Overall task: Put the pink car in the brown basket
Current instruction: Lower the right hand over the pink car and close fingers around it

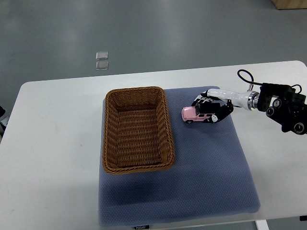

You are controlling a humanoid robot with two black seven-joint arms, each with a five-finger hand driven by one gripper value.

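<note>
Right hand [211,109] gripping pink car [192,113], beside brown basket [138,129]

top view — steep downward look from robot's side | table [57,124] partly visible — floor beyond

White table [57,143], blue mat [211,177], grey floor [144,28]

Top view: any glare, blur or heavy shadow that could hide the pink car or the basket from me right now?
Top view: sharp overall, no motion blur; soft glare streaks lie only on the grey floor beyond the table; the brown basket casts a soft shadow onto the blue mat below it; the pink car is well lit, though the right hand, dark, crowds it from behind.
</note>
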